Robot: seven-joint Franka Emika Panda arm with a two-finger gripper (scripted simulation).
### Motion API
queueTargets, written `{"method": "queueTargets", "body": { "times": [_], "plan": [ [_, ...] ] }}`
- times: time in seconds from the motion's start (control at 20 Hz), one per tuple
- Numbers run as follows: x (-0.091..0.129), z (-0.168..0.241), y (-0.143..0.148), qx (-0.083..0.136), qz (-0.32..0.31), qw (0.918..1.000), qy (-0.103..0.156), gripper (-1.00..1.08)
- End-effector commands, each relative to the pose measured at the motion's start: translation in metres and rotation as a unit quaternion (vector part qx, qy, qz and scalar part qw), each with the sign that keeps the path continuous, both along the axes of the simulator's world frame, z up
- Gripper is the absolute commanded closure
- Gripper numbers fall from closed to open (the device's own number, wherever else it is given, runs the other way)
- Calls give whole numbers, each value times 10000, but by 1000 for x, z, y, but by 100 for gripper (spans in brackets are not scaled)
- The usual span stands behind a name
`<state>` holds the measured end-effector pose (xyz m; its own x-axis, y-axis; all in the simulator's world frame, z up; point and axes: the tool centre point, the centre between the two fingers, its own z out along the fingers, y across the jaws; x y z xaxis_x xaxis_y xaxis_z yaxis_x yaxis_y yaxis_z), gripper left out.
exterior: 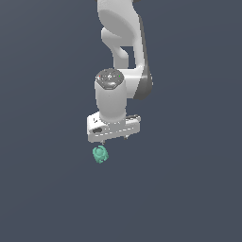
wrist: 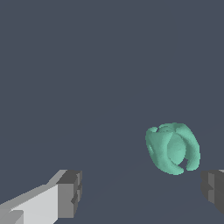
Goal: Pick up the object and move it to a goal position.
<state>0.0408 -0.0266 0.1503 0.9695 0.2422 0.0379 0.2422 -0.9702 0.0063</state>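
The object (exterior: 100, 154) is a small teal-green lumpy blob lying on the dark grey floor. My white gripper (exterior: 114, 139) points down and hovers just above it. The object sits slightly toward the exterior view's left of the gripper's middle, under one end of the hand. In the wrist view the object (wrist: 173, 148) shows beyond the open gripper (wrist: 142, 189), nearer to one dark finger (wrist: 213, 189) than to the other finger (wrist: 69, 193). The fingers are spread wide and hold nothing.
The flat dark grey floor (exterior: 189, 198) surrounds the object. The white arm (exterior: 120, 42) rises behind the gripper toward the top of the exterior view.
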Motion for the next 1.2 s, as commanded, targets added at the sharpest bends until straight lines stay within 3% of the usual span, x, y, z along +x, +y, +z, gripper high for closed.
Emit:
{"method": "queueTargets", "body": {
  "times": [0.0, 0.6, 1.15],
  "plan": [
    [4, -11, -13, -18, 249, 9997, 35, -92],
    [13, -51, -63, -43, 1146, 9933, 161, -92],
    [14, -61, -74, -41, 1327, 9910, 189, -92]
  ]
}}
